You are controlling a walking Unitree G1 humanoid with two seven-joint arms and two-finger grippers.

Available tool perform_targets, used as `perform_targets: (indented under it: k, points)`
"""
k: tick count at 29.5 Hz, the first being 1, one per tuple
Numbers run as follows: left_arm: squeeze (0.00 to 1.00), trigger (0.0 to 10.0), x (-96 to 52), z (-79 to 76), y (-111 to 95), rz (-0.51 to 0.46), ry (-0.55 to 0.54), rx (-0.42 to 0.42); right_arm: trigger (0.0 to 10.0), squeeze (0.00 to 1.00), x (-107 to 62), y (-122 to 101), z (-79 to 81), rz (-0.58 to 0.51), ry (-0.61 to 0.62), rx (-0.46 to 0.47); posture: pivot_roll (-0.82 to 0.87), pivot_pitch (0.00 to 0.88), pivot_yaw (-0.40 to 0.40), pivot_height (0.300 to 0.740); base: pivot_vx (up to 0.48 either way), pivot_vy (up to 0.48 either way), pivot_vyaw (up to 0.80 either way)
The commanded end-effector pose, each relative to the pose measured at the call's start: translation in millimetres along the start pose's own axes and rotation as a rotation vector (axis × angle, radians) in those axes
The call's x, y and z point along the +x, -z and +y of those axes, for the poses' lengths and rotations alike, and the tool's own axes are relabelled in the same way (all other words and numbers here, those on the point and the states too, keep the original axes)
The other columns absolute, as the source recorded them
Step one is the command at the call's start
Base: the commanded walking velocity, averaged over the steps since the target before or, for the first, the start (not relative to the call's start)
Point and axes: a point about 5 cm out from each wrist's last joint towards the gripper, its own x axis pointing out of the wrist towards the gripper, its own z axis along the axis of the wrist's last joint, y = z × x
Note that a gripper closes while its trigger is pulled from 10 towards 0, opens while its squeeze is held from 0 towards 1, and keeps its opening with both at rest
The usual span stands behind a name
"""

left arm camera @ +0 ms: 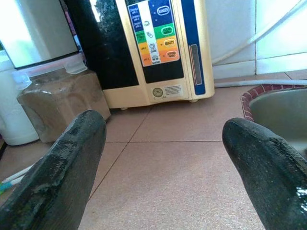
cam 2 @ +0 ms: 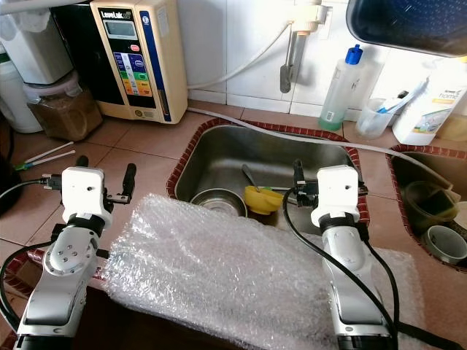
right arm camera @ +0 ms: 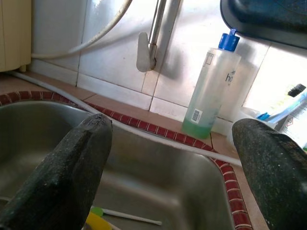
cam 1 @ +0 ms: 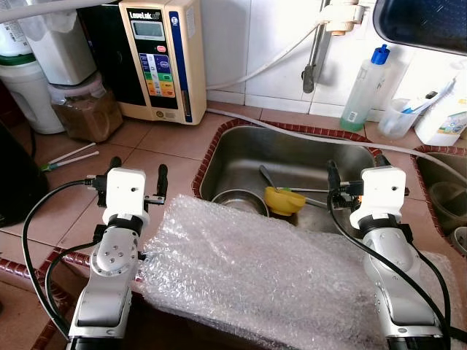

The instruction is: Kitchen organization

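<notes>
Bright daylight, mostly sharp views

Glare is washing out the white tiles beyond the right gripper's fingertips, which are looming soft and out of focus; bubble wrap is glinting, and the corners are darkening.

You've got the cream water ionizer standing at the back-left of the tiled counter, against the wall. Just to its left, a clear tub of brown powder, and beside that a white canister. Near the counter's left edge, two thin white sticks lie side by side. A white hose runs along the back rim of the basin, under the metal tap. Right of the tap, a blue-capped bottle of green liquid, then a clear cup holding a toothbrush.
</notes>
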Motion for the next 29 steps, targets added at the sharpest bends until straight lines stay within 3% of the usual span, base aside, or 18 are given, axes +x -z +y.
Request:
perform_targets:
  k: [1,8,29]
  points:
    - [0.0,10.0,1.2,1.5,-1.6,0.0,0.001,0.01,10.0,0.0,2.8,-2.8,0.4,-0.013,0.002,0.006,0.04,0.0,0.03,0.74,0.0,0.0,0.0]
    - [0.0,10.0,1.8,2.3,0.0,0.013,0.003,0.013,10.0,0.0,4.3,-2.4,2.3,-0.011,-0.001,0.013,0.04,0.0,0.031,0.74,0.0,0.0,0.0]
    - [0.0,10.0,3.2,-0.7,2.4,0.034,0.011,0.001,10.0,0.0,6.0,0.8,2.0,-0.005,0.011,0.015,0.04,0.0,0.038,0.74,-0.279,0.0,0.0]
